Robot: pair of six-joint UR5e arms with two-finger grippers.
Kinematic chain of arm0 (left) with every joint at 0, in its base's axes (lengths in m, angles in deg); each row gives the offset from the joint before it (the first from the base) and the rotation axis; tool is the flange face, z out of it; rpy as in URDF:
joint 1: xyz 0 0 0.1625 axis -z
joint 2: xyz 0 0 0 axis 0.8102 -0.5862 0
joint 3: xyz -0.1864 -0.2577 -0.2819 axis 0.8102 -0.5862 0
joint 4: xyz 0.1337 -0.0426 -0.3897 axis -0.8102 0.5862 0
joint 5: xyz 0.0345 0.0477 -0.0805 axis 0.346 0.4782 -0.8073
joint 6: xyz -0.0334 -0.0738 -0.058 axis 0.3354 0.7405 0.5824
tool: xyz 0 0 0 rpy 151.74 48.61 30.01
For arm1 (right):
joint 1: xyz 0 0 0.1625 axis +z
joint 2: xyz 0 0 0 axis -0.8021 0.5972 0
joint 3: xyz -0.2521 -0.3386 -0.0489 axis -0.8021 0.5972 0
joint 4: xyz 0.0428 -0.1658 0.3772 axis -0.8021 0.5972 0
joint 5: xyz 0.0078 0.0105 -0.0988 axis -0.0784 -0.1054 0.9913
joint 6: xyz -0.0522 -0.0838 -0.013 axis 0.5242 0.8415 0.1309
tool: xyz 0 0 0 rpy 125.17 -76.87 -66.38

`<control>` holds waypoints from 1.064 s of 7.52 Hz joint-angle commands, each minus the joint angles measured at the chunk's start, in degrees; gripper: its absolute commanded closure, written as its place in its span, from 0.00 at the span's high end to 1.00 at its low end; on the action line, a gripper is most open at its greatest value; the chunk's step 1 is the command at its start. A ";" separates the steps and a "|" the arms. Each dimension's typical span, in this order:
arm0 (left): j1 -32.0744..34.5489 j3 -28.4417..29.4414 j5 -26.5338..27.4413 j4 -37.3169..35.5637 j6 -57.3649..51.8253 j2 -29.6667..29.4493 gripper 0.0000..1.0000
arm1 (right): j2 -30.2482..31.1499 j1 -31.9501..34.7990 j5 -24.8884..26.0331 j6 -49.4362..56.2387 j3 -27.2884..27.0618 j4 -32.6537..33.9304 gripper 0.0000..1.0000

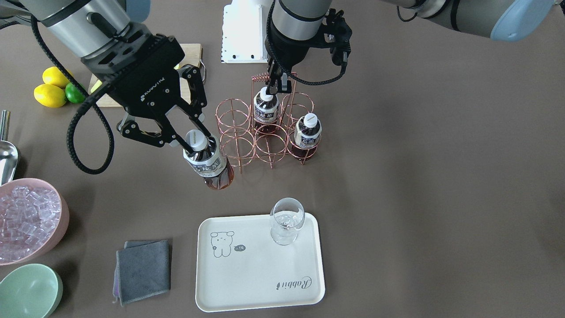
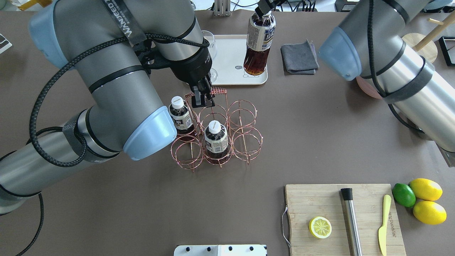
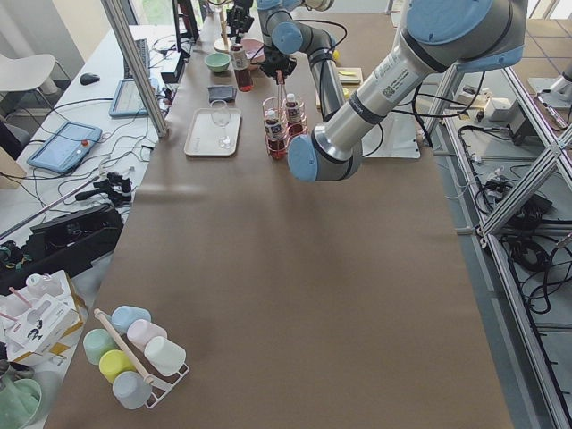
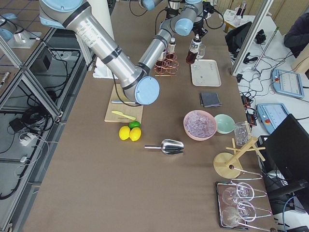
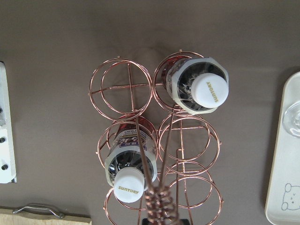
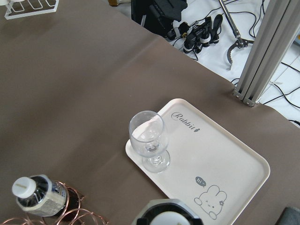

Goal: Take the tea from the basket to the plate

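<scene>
My right gripper [image 1: 194,142] is shut on the white cap of a tea bottle [image 1: 207,165], which hangs tilted in the air beside the basket [image 1: 238,132], short of the plate [image 1: 260,278]. The overhead view shows this tea [image 2: 258,42] over the plate's edge [image 2: 231,60]. Two more tea bottles [image 1: 265,108] [image 1: 308,131] stand in the copper rings. My left gripper [image 1: 276,81] is shut on the basket's coiled handle [image 5: 159,206]. A stemmed glass [image 1: 287,221] stands on one corner of the plate.
A grey cloth [image 1: 143,269], a green bowl [image 1: 28,291] and a pink bowl of ice [image 1: 26,221] lie beside the plate. A metal scoop [image 1: 6,154], lemons with a lime [image 1: 55,90] and a cutting board [image 2: 341,213] sit on the robot's right.
</scene>
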 commanded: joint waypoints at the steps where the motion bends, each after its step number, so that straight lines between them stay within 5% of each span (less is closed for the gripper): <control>1: -0.08 0.00 0.69 0.00 0.00 -0.02 0.00 | -4.69 1.32 2.80 0.97 11.07 -4.69 0.00; 5: -0.08 0.18 0.78 0.61 0.09 0.07 0.00 | -9.71 0.45 7.20 -1.92 25.31 -13.74 0.00; 8: -0.08 0.26 0.78 0.79 0.00 0.07 0.00 | -9.71 -3.24 12.46 -2.82 29.03 -17.99 0.00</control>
